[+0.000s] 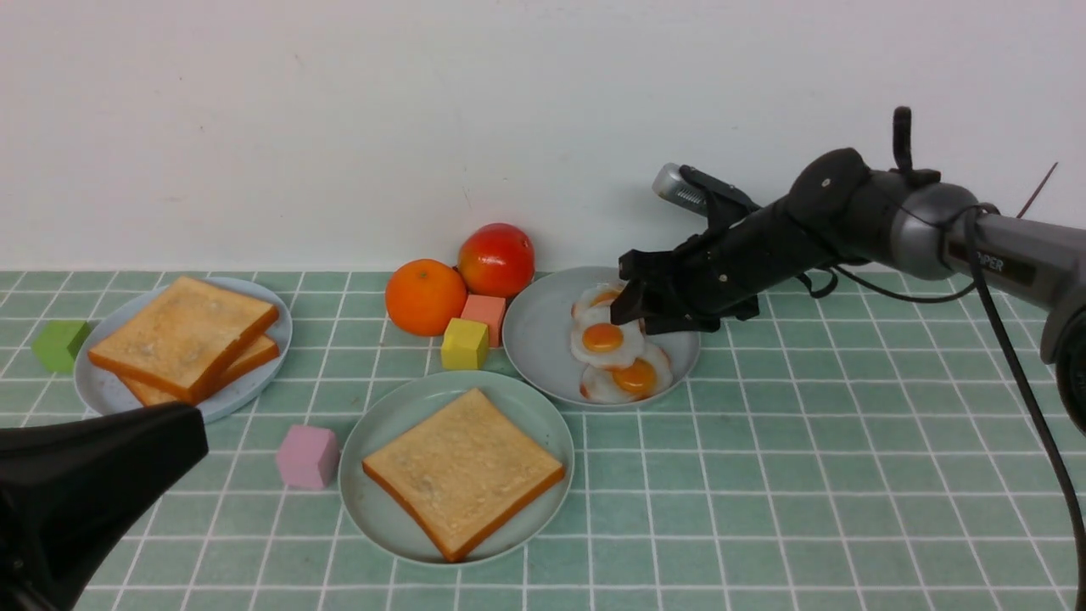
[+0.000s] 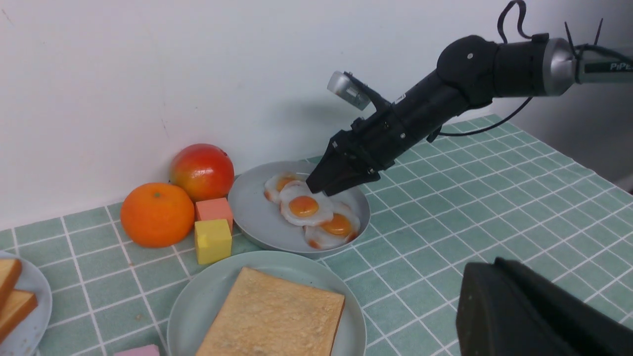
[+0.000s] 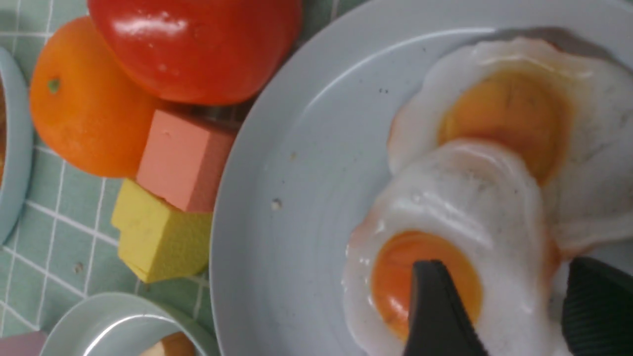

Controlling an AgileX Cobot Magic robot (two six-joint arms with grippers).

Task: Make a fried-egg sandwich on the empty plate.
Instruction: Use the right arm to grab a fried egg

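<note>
The empty plate (image 1: 382,416), pale mint green, lies at the front centre and carries one golden toast slice (image 1: 462,471); both also show in the left wrist view, plate (image 2: 207,301) and toast (image 2: 272,321). No fried-egg sandwich is in view. Three fried eggs overlap on a grey-blue plate (image 1: 539,339) behind it. My right gripper (image 1: 632,310) is open just over the middle egg (image 1: 602,339). Close up, one finger (image 3: 435,306) covers that egg's yolk and the other stands at its white edge. My left gripper (image 1: 199,433) hangs shut and empty at the front left.
A second grey-blue plate (image 1: 102,386) at the left holds two stacked toast slices (image 1: 182,335). An orange (image 1: 424,297), a red fruit (image 1: 496,259), a salmon cube (image 1: 485,312) and a yellow cube (image 1: 465,344) crowd beside the egg plate. A pink cube (image 1: 307,456) and a green cube (image 1: 59,344) lie to the left.
</note>
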